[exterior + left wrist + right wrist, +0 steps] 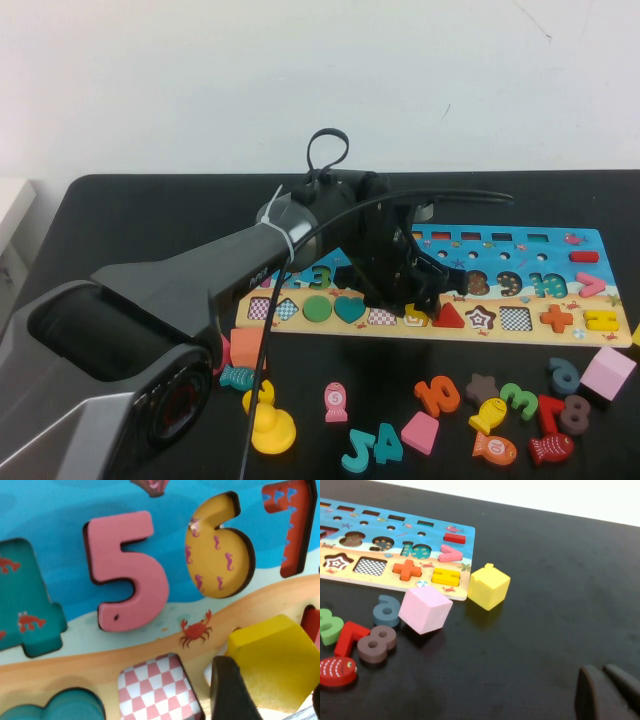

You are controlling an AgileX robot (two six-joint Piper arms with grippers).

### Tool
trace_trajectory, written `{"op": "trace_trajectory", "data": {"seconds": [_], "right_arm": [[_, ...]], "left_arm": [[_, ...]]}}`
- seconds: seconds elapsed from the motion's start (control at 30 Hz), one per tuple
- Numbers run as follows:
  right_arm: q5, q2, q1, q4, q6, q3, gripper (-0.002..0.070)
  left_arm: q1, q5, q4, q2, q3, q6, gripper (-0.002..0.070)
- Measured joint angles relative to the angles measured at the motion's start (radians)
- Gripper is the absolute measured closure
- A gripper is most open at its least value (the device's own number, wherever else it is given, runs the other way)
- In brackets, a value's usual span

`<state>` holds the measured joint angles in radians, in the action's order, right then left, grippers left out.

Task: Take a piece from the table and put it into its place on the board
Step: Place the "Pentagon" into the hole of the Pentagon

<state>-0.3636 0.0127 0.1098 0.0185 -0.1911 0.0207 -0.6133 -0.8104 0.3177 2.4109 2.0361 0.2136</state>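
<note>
Left gripper (412, 300) sits low over the board (520, 240), above the bottom shape row, just right of the checkered slot (382, 316). It's clamped on a yellow block (275, 666): one dark finger (231, 692) presses the block's near face in the left wrist view, and the block is right down at the board by an empty recess, not seated as far as I can tell. On the board beside it: teal 4 recess (25, 605), pink 5 (127, 575) in place, empty yellow 6 recess (220, 555), red 7 (292, 525), small crab print (196, 630). Further right in the high view: red triangle (448, 316), star slot (481, 318), orange plus (557, 317). Loose pieces on the table (130, 220) below: yellow duck (270, 425), orange 10 (437, 393), pink cube (607, 372). Right gripper (607, 692) is off to the right, well apart from the board, hovering over bare table; fingers look closed together, holding nothing. Yellow cube (488, 586) sits by the board's corner.
</note>
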Motion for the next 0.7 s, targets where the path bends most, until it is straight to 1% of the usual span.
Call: {"op": "trace_trajectory", "data": {"seconds": [0.2,0.3,0.4,0.5,0.7], "right_arm": [[0.000,0.000,0.000,0.000,0.000,0.000,0.0657],[0.000,0.000,0.000,0.000,0.000,0.000,0.0658],[0.000,0.000,0.000,0.000,0.000,0.000,0.0657],[0.000,0.000,0.000,0.000,0.000,0.000,0.0657],[0.000,0.000,0.000,0.000,0.000,0.000,0.0657]], "left_arm": [[0.000,-0.007,-0.004,0.000,0.002,-0.005,0.0371],[-0.007,-0.018,-0.028,0.000,0.004,-0.016,0.0371],[-0.019,-0.022,-0.065,0.000,0.005,-0.037,0.0371],[-0.038,-0.024,-0.110,0.000,0.009,-0.094,0.0371],[-0.073,-0.026,-0.234,-0.002,0.010,-0.145,0.0371]]}}
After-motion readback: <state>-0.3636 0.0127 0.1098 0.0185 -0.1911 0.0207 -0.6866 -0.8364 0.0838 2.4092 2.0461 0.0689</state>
